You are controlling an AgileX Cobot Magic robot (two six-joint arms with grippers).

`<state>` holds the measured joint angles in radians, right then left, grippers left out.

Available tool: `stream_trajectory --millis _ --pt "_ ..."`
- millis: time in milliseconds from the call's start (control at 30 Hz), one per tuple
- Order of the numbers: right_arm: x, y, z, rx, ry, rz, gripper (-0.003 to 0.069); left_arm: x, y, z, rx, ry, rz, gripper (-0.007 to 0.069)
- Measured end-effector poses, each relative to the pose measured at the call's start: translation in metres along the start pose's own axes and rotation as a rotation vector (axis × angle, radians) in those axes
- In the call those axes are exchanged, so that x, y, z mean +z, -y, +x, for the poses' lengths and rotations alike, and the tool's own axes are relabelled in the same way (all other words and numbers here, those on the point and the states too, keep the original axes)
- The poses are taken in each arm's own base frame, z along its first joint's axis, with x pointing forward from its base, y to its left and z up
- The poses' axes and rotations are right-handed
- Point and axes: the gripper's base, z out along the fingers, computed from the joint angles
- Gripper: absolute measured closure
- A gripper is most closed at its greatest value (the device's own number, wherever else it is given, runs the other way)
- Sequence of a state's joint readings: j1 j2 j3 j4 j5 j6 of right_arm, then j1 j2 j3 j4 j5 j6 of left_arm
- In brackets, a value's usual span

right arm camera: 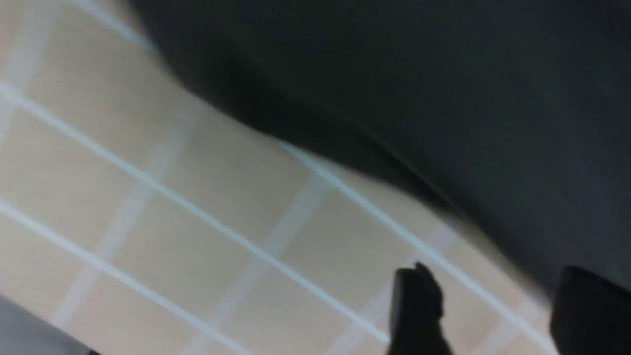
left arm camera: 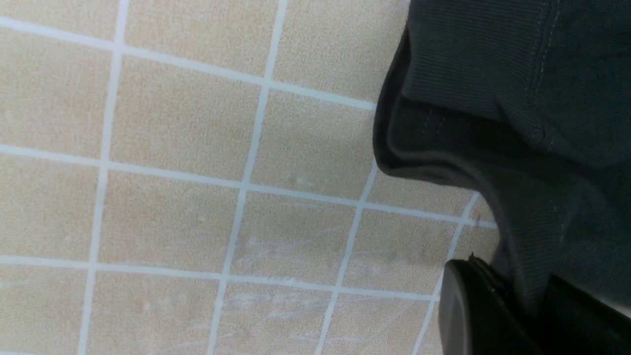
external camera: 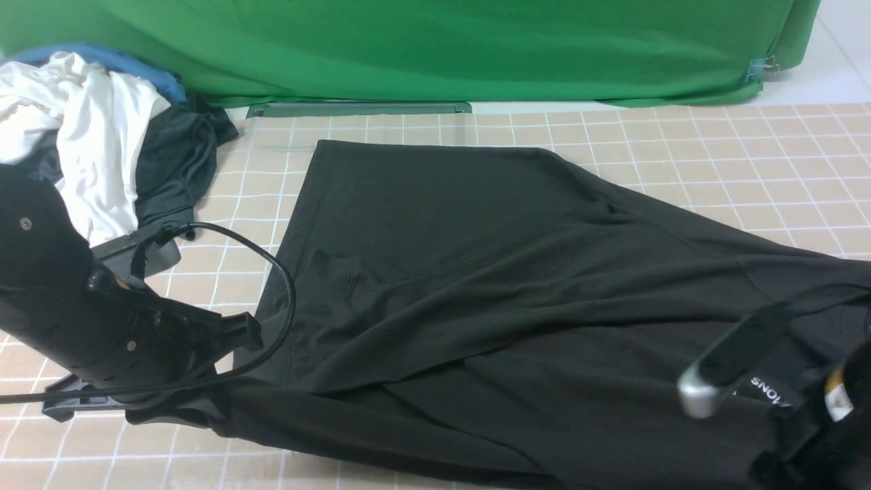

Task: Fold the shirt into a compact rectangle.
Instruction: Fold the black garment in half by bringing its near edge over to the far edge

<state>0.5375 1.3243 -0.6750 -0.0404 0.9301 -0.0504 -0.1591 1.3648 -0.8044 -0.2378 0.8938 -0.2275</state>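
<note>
Front view showed the shirt [external camera: 476, 272] spread over the table [external camera: 680, 156], from centre to lower right. My left pincer [left arm camera: 522, 301] was clamped on its lower-left edge. My right pincer [right arm camera: 498, 305] stood open beside the cloth, holding nothing. I judged this the first fold: the right needed a grip next.

A beige tabletop ruled with a white grid [external camera: 680, 156] is covered across its middle by a large black short-sleeved T-shirt [external camera: 476, 272], while a heap of white, dark grey and blue garments [external camera: 102, 136] is piled at its far left corner.
</note>
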Motion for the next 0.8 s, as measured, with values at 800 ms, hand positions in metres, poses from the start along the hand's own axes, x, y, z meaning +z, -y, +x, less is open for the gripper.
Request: stream_trajectory --millis 800 --pt "0.047 -0.054 -0.032 -0.357 0.037 0.093 0.0248 0.000 0.000 0.001 -0.002 -0.011 0.000 0.0596"
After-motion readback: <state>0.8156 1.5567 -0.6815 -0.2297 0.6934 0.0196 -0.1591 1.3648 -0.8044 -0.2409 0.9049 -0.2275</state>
